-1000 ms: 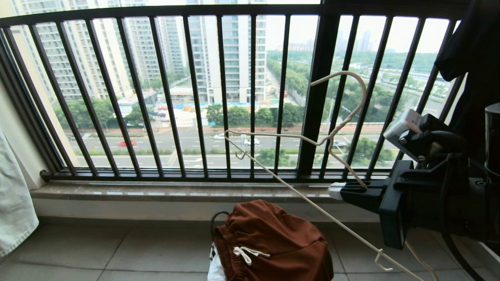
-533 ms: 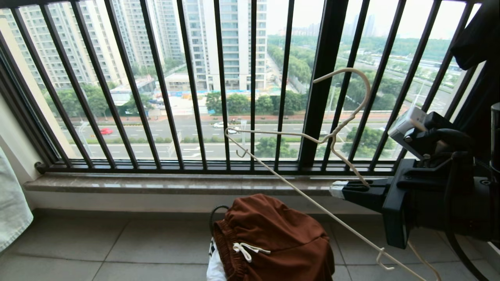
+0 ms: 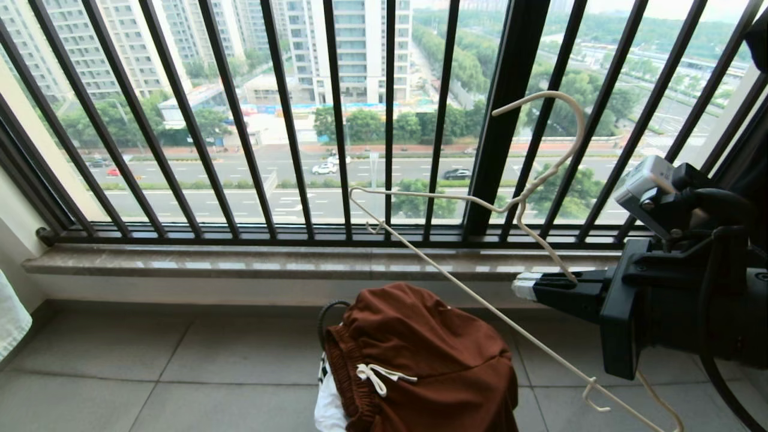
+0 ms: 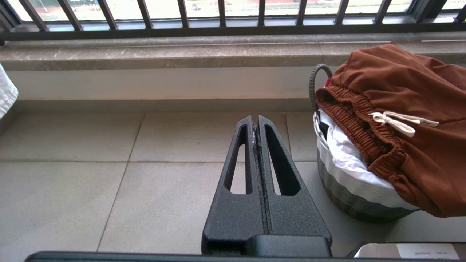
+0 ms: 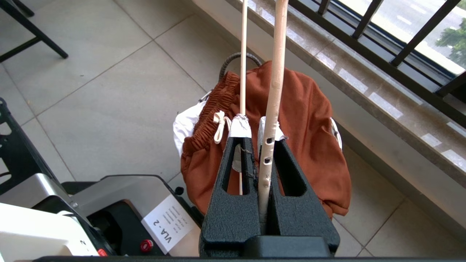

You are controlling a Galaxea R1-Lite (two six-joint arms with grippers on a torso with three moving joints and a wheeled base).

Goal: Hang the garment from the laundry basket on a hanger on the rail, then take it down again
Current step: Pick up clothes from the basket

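One hanger is clamped in the closed right claw, while the garment is left in the laundry basket, unhung; the left claw is shut empty.

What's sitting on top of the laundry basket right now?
The rust-brown shorts are heaped over the laundry basket, waistband and white drawstring showing. The basket's white liner peeks out; anything beneath the shorts is hidden.
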